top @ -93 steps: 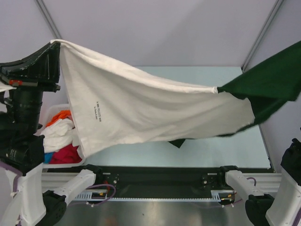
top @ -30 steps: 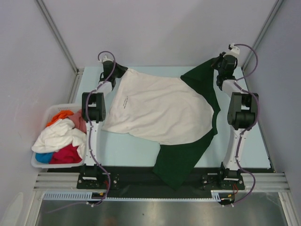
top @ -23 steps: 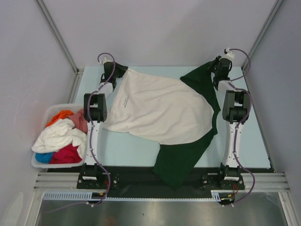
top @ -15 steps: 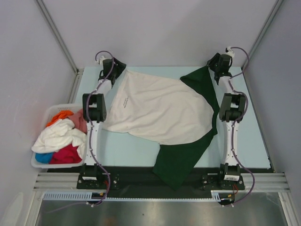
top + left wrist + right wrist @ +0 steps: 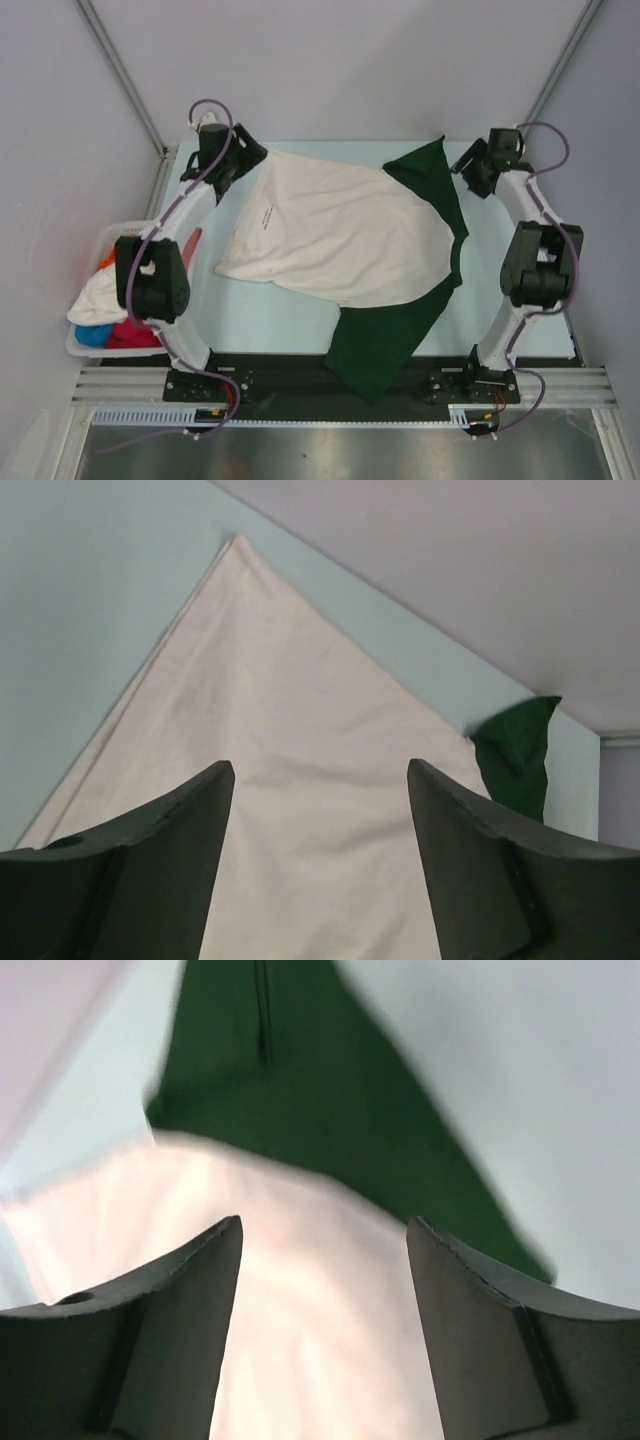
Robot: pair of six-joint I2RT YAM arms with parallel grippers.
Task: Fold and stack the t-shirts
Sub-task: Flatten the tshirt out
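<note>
Top view: cream-and-green tee spread flat on table, near sleeve over the front edge; basket w/ other tees at left. Wrist cams show the jaws: L gripper apart above tee's cream corner, R gripper apart by far sleeve, neither holding cloth.

I work in a robotics lab cell, not a home or a shop. The pale blue table in front of me is boxed in. Plain grey panels stand behind it and on both sides, framed by bare aluminium struts rising from its far corners. Along its near edge runs the black mounting plate where I am bolted down, set on slotted metal rail, with brushed steel sheet nearer still. A white plastic basket sits just beside its left edge.
</note>
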